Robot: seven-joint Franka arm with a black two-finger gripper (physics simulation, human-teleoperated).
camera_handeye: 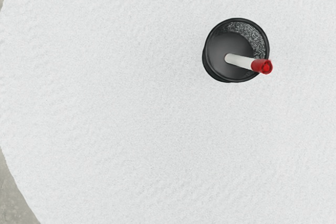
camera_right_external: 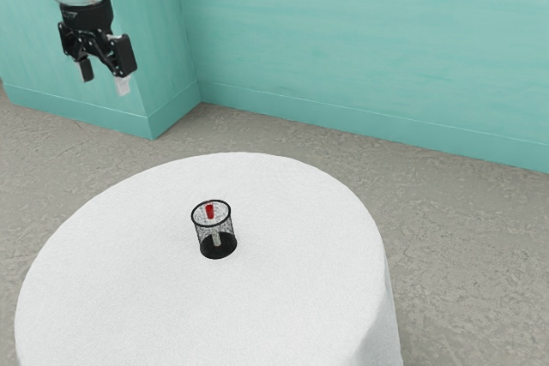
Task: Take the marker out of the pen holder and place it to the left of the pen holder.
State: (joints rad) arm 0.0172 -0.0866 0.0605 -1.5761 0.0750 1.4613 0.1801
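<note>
Well, 1 marker (camera_handeye: pixel 248 63) in holder (camera_handeye: pixel 208 65).

I've got bright, soft, fairly even light on the tablecloth (camera_right_external: pixel 129 297), nearly white in both views and dimming to light grey down its hanging side. The teal wall (camera_right_external: pixel 343 32) looks gently lit. From the wrist, the pen holder (camera_handeye: pixel 220 48) is dark inside, pale speckles catching on its mesh.

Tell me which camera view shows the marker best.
The wrist view: the marker leans in the pen holder, white barrel and red end plain. The exterior view shows the red end, with the barrel faint through mesh.
</note>
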